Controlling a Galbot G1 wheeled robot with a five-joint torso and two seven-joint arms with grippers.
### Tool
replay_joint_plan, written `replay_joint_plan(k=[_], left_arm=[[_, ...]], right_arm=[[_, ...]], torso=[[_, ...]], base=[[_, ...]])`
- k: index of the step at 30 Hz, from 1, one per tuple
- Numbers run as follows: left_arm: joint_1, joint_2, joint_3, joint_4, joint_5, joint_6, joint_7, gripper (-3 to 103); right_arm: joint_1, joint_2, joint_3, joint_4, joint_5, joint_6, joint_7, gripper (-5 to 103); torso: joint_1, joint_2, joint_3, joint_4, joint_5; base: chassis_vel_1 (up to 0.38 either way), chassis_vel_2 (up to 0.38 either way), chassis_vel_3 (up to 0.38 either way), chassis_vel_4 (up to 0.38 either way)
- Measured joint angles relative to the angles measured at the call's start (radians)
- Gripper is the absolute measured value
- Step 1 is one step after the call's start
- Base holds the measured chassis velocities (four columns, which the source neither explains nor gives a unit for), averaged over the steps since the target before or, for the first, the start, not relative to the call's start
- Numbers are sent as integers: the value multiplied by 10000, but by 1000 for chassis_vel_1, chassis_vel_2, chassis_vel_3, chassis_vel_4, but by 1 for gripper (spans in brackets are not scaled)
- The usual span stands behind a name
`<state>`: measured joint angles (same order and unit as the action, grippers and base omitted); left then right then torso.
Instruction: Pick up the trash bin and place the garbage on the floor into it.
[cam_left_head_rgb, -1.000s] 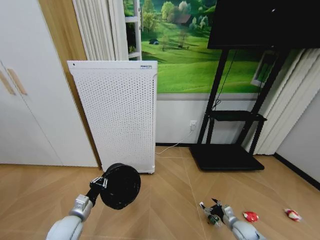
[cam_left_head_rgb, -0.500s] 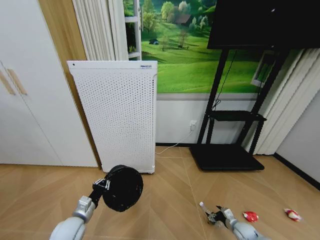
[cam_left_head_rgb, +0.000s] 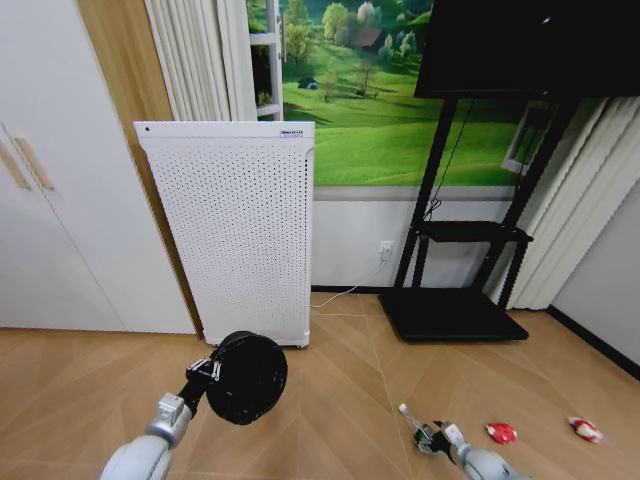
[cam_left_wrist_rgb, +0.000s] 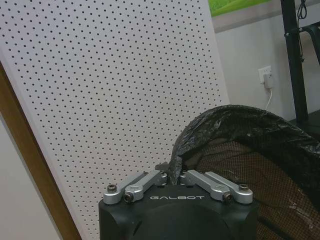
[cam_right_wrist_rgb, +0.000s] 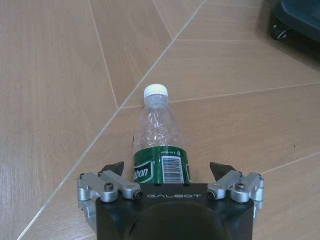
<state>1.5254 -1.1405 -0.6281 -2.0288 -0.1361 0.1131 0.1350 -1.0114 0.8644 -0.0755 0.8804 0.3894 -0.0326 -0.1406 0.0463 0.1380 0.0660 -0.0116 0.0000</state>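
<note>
My left gripper (cam_left_head_rgb: 204, 372) is shut on the rim of the trash bin (cam_left_head_rgb: 246, 378), a black round mesh wastebasket lined with a black bag, and holds it off the floor (cam_left_head_rgb: 340, 400), tipped on its side. The left wrist view shows the gripper (cam_left_wrist_rgb: 173, 172) pinching the bagged rim of the bin (cam_left_wrist_rgb: 250, 145). The clear bottle (cam_right_wrist_rgb: 160, 140) with a green label lies on the parquet between the fingers of my open right gripper (cam_right_wrist_rgb: 167, 168). In the head view the right gripper (cam_left_head_rgb: 432, 437) is low by the bottle (cam_left_head_rgb: 410, 416). A red wrapper (cam_left_head_rgb: 501, 433) and a white-and-red scrap (cam_left_head_rgb: 585, 429) lie further right.
A tall white perforated appliance (cam_left_head_rgb: 240, 220) stands against the wall right behind the bin. A black TV stand base (cam_left_head_rgb: 450, 315) sits on the floor at the right back, with a white cable (cam_left_head_rgb: 345, 292) running to a wall socket. White cabinet doors (cam_left_head_rgb: 50, 200) are at the left.
My right gripper has sunk lower toward the floor around the bottle, which has stayed in place. The left arm has carried the bin slightly to the right.
</note>
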Motion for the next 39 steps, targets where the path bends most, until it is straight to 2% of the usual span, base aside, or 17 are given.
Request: replay_joint_plan(k=[6, 9, 11, 12, 14, 16, 17, 20, 21, 23, 28, 35, 39], left_arm=[[21, -42, 19, 48, 40, -46, -2, 4], [33, -63, 34, 93, 104, -103, -3, 4], [34, -70, 34, 117, 137, -139, -4, 4], [43, -75, 28, 144, 159, -171, -5, 4], [53, -77, 27, 159, 163, -191, -5, 4], [63, -83, 43, 198, 151, -271, -30, 4], [63, -83, 43, 198, 151, -271, -30, 4], [44, -94, 90, 237, 95, -318, -43, 4], [44, -94, 90, 237, 95, -318, -43, 4], [2, -104, 109, 249, 82, -318, -45, 4], [-15, -116, 127, 258, 83, -316, -45, 4], [-99, -127, 133, 326, 74, -300, -44, 4], [-256, -105, 234, 395, -23, -245, -68, 4]], right_arm=[[42, 98, -1, -129, -141, 17, -111, 94], [52, 167, -2, -227, -269, 24, -224, 78], [52, 189, 5, -268, -336, 33, -273, 78], [52, 209, 19, -307, -419, 61, -320, 66], [53, 225, 28, -337, -477, 93, -347, 66], [54, 250, 42, -377, -538, 141, -355, 56], [54, 250, 42, -377, -538, 141, -355, 56], [88, 273, 55, -410, -587, 185, -360, 38], [88, 273, 55, -410, -587, 185, -360, 38], [95, 261, 51, -413, -604, 205, -362, 32], [68, 238, 59, -382, -615, 215, -364, 24], [-227, 26, 268, 90, -601, 140, -336, 24], [-872, -487, 967, 1300, -160, -90, -43, 24]], torso=[[0, 0, 0, 0, 0], [0, 0, 0, 0, 0], [0, 0, 0, -1, 0], [0, 0, 0, -1, -1], [0, 0, 0, 0, -3], [0, 1, -1, 0, -4], [0, 1, -1, 0, -4], [0, 0, -1, 0, -5], [0, 0, -1, 0, -5], [0, 1, -1, -1, -3], [-1, 0, -1, 0, -2], [0, 0, 1, -1, 10], [0, -1, 1, 0, 2]], base=[[0, 0, 0, 0], [0, 0, 0, 0], [0, 0, 0, 0], [0, 0, 0, 0], [0, 0, 0, 0], [0, 0, 0, 0], [0, 0, 0, 0], [0, 0, 0, 0], [0, 0, 0, 0], [0, 0, 0, 0], [0, 0, 0, 0], [0, 0, 0, 0], [0, 0, 0, 0]])
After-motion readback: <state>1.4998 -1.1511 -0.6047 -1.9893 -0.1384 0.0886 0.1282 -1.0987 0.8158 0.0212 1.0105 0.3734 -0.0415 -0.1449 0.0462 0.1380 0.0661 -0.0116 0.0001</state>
